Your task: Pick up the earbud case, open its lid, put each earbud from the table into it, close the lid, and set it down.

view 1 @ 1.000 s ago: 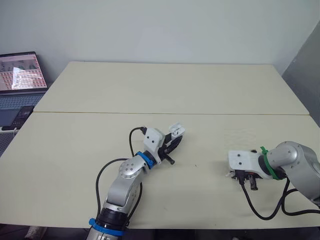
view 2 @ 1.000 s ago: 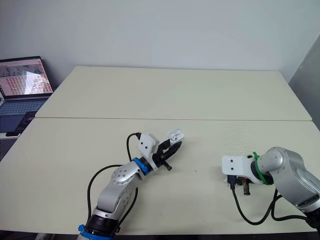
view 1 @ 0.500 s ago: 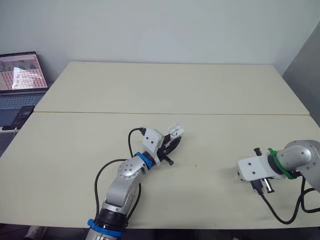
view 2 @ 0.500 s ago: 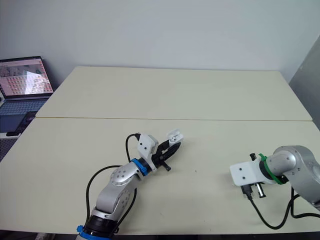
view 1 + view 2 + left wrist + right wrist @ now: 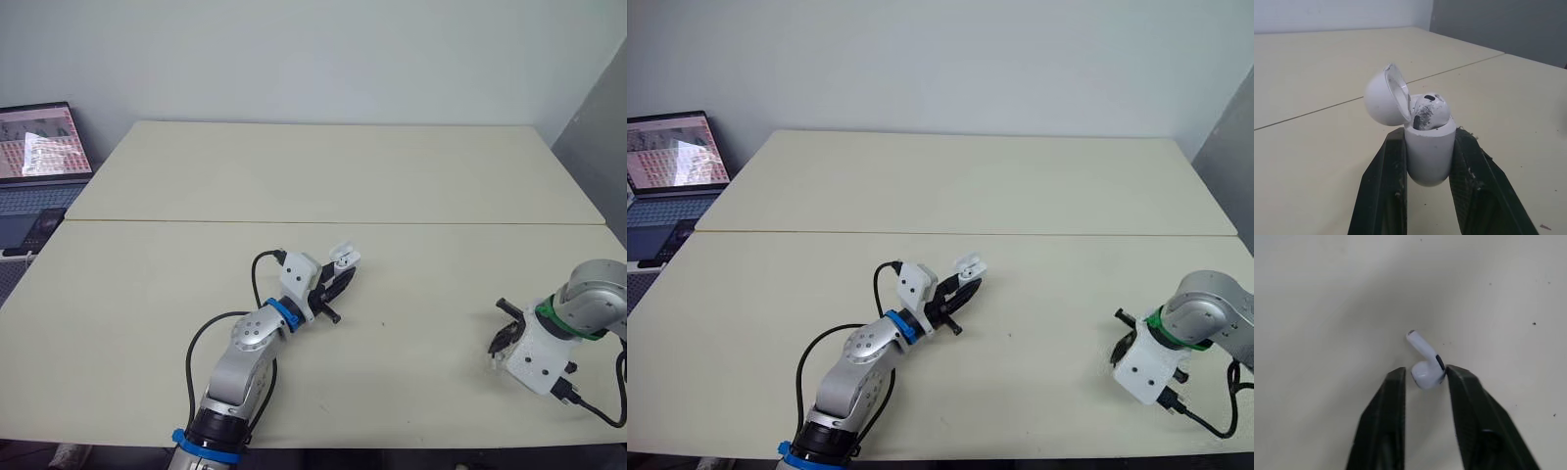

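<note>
One small white plastic earbud case (image 5: 1430, 152) stands upright in the left gripper (image 5: 1429, 139). The two black fingers (image 5: 1383, 181) are clamped against its sides and hold it over the pale beige table (image 5: 294, 176), near the middle of the table's near half. The case's rounded lid (image 5: 1382, 100) is hinged open and tipped back. I can see one white earbud (image 5: 1430, 111), marked with dark smudges, seated inside the case.

A second white earbud (image 5: 1425, 363) lies on the table well off to the robot's right, its stem pointing away from the right gripper (image 5: 1424, 372). That gripper is lowered over it with its fingers partly open. The earbud's bulb sits between the tips, touching one finger with a thin gap to the other. On my screen an open laptop (image 5: 39, 147) sits beside the table's far left corner.
</note>
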Controlling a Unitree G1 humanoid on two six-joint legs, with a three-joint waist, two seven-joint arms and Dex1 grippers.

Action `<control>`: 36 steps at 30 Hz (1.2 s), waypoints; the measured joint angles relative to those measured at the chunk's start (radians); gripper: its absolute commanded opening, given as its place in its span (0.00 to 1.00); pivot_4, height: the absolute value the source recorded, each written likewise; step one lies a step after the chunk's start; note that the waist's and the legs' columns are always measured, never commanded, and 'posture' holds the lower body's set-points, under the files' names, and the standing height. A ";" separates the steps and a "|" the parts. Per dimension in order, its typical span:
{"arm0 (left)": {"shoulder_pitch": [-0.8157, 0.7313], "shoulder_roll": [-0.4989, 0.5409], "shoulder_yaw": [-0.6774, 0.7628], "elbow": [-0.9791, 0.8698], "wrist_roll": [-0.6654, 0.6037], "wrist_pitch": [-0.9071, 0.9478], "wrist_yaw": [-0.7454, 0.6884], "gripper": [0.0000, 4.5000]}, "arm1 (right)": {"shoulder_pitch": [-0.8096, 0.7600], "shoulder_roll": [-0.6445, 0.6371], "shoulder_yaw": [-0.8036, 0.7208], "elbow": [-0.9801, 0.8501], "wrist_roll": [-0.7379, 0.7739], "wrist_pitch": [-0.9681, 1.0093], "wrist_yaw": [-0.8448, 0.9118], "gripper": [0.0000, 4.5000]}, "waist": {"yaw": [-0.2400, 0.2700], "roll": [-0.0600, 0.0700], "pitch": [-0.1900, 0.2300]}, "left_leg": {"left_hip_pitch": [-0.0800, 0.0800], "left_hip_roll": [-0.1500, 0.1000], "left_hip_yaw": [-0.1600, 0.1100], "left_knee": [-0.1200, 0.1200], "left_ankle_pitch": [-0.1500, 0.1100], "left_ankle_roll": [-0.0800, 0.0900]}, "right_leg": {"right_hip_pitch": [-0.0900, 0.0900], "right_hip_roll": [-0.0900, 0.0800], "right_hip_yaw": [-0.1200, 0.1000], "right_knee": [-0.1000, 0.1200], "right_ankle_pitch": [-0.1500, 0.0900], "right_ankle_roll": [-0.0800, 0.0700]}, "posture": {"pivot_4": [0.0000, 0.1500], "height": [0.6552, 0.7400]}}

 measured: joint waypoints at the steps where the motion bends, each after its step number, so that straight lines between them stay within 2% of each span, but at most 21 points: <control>1: 0.000 0.000 0.000 0.000 0.000 0.000 0.002 0.17 | -0.011 0.001 0.000 0.007 -0.010 -0.008 -0.001 0.55 | 0.000 0.000 0.000 | 0.000 0.000 0.000 0.000 0.000 0.000 | 0.000 0.000 0.000 0.000 0.000 0.000 | 1.00 1.00; 6: 0.000 0.000 -0.001 -0.001 0.000 0.000 0.008 0.17 | 0.011 0.002 -0.022 -0.032 -0.008 0.096 -0.001 0.96 | 0.002 0.000 0.000 | -0.001 0.000 0.000 0.000 0.000 -0.001 | 0.000 0.000 0.002 0.000 0.000 0.000 | 1.00 1.00; 7: 0.000 0.000 -0.001 -0.001 0.000 0.000 0.009 0.17 | 0.042 -0.002 -0.043 -0.067 0.014 0.158 0.001 0.99 | 0.003 0.000 0.000 | -0.001 0.000 -0.001 0.000 0.000 -0.001 | 0.000 0.000 0.002 0.000 0.000 0.000 | 1.00 1.00; 13: 0.005 0.001 -0.001 -0.001 0.000 0.000 0.011 0.17 | 0.243 -0.081 -0.217 -0.239 0.192 0.567 0.018 0.99 | 0.005 0.000 0.000 | -0.001 0.000 -0.001 0.000 -0.002 0.003 | 0.001 0.000 0.003 0.000 0.000 0.000 | 1.00 1.00; 17: 0.005 0.001 -0.002 -0.001 0.000 0.000 0.009 0.17 | 0.345 -0.073 -0.379 -0.293 0.308 0.862 -0.017 0.99 | 0.006 0.000 0.000 | -0.001 0.000 -0.002 0.000 -0.002 0.003 | 0.001 0.000 0.002 0.000 0.000 0.000 | 1.00 1.00; 21: 0.007 0.001 -0.002 -0.001 -0.001 -0.001 0.001 0.17 | 0.416 0.024 -0.518 -0.315 0.426 1.183 -0.099 0.99 | 0.008 0.000 0.000 | -0.001 0.000 -0.002 0.000 -0.002 0.003 | 0.001 0.000 0.002 0.000 0.000 0.000 | 1.00 1.00; 27: 0.010 0.001 -0.002 -0.001 -0.001 -0.001 -0.007 0.17 | 0.460 0.224 -0.699 -0.335 0.638 1.443 -0.197 0.99 | 0.008 0.000 0.000 | -0.001 -0.001 -0.001 0.000 -0.002 0.003 | 0.001 0.000 0.002 0.000 0.000 0.000 | 1.00 1.00; 30: 0.013 0.003 -0.002 -0.001 -0.001 0.000 -0.009 0.17 | 0.512 0.271 -0.786 -0.376 0.717 1.533 -0.246 0.86 | 0.010 0.000 0.000 | -0.002 -0.001 -0.001 0.000 -0.002 0.003 | 0.001 0.000 0.002 0.000 0.000 0.000 | 1.00 1.00; 33: 0.016 0.006 -0.001 -0.001 -0.001 0.000 -0.010 0.17 | 0.607 0.276 -0.829 -0.400 0.727 1.545 -0.266 0.62 | 0.012 0.000 0.000 | -0.002 -0.001 -0.001 0.000 -0.002 0.003 | 0.001 0.000 0.002 0.000 0.000 0.000 | 1.00 1.00; 36: 0.018 0.007 -0.001 -0.001 -0.001 0.000 -0.013 0.17 | 0.633 0.305 -0.851 -0.401 0.736 1.538 -0.301 0.38 | 0.011 0.000 0.000 | 0.000 -0.001 0.000 0.000 -0.002 0.003 | 0.001 0.001 0.001 0.000 0.000 0.000 | 1.00 1.00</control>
